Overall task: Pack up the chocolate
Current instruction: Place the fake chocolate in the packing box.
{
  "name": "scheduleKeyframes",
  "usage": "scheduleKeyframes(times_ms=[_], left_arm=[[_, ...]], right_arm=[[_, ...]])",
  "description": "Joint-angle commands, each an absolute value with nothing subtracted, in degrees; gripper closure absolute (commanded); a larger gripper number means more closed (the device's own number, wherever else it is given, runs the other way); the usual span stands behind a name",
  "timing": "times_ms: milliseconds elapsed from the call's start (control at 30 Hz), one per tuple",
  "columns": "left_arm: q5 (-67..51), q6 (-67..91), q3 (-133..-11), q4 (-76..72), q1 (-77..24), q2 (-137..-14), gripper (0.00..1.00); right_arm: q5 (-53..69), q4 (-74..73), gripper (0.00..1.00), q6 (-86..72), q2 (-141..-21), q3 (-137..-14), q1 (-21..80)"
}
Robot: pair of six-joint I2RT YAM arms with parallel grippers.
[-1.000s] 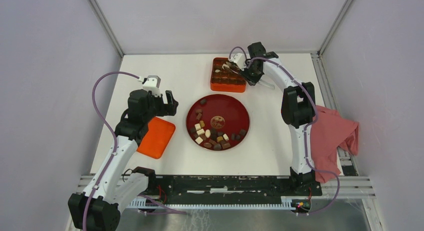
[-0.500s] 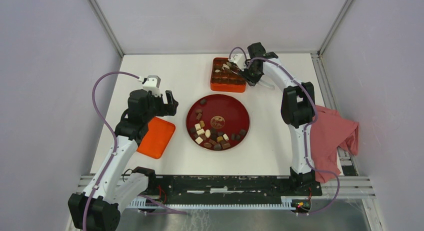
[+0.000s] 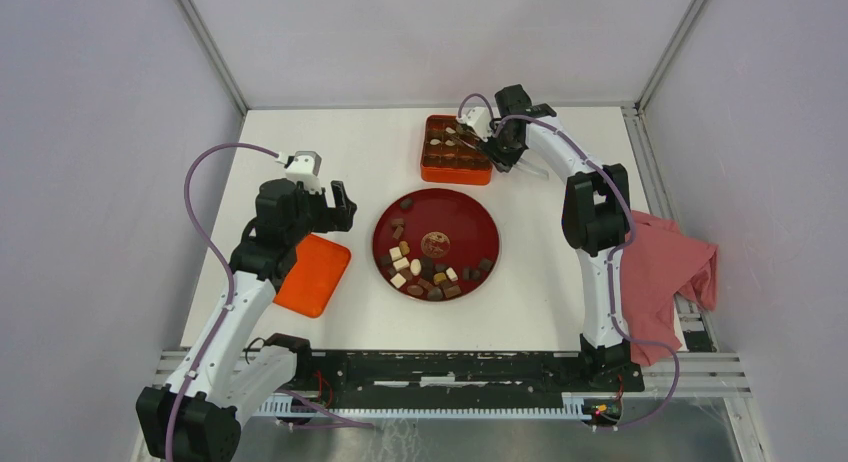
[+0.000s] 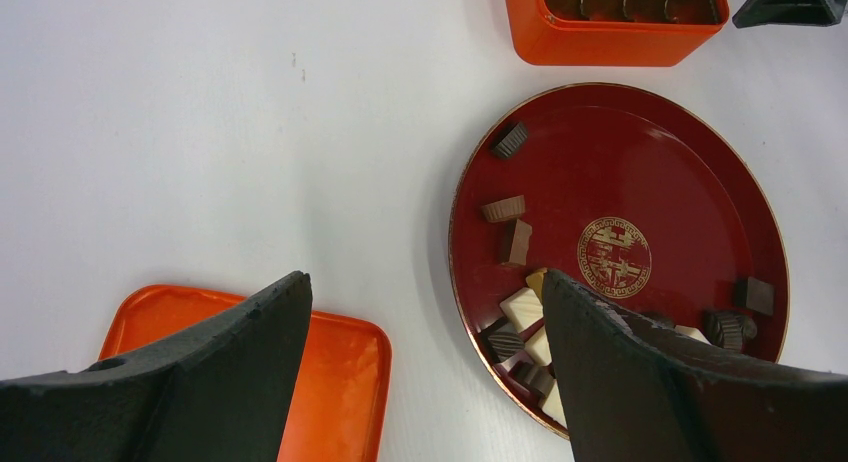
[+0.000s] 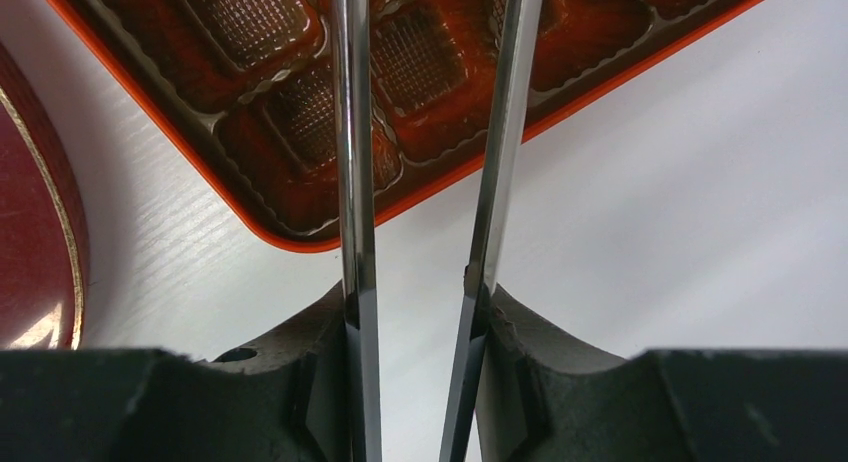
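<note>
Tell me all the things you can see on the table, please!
chocolate: many pieces, dark brown, light brown and cream, on the red plate
red plate: one, red, middle of the table
orange box: one, orange, gridded compartments, behind the plate
orange tray: one, orange, flat, left of the plate
cloth: one, pink, table's right edge
table: one, white
left gripper: one, black, open, between tray and plate
right gripper: one, silver blades apart, over the orange box, tips hidden

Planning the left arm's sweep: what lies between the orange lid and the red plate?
Only bare white table lies between the orange lid and the red plate, clearest in the left wrist view.
</note>
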State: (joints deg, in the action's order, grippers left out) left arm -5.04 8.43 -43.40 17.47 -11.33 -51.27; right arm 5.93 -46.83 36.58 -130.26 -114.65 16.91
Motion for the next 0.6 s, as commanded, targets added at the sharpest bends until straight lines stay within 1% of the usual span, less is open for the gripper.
scheduleKeyframes(times_ms=[0, 100, 233, 433, 567], left_arm=[[-5.5, 5.2, -43.3, 16.3, -11.1, -50.7, 0.10], [-5.4, 5.3, -43.3, 16.3, -11.1, -50.6, 0.10], [-5.5, 5.3, -43.3, 16.3, -11.1, -50.6, 0.10], [-5.8, 5.3, -43.3, 16.1, -11.1, -50.7, 0.10], [-6.1, 5.3, -43.4, 16.2, -11.1, -51.1, 0.10]], right_arm=[[7.4, -44.4, 0.60, 35.1, -125.1, -116.0, 16.9], [9.2, -43.8, 0.62, 34.7, -121.6, -113.9, 16.9], [14.3, -43.2, 0.63, 34.5, -115.0, -108.2, 16.9], [25.7, -41.7, 0.63, 37.0, -101.1, -92.4, 16.9], [29.8, -42.5, 0.63, 41.0, -92.8, -82.7, 17.2]])
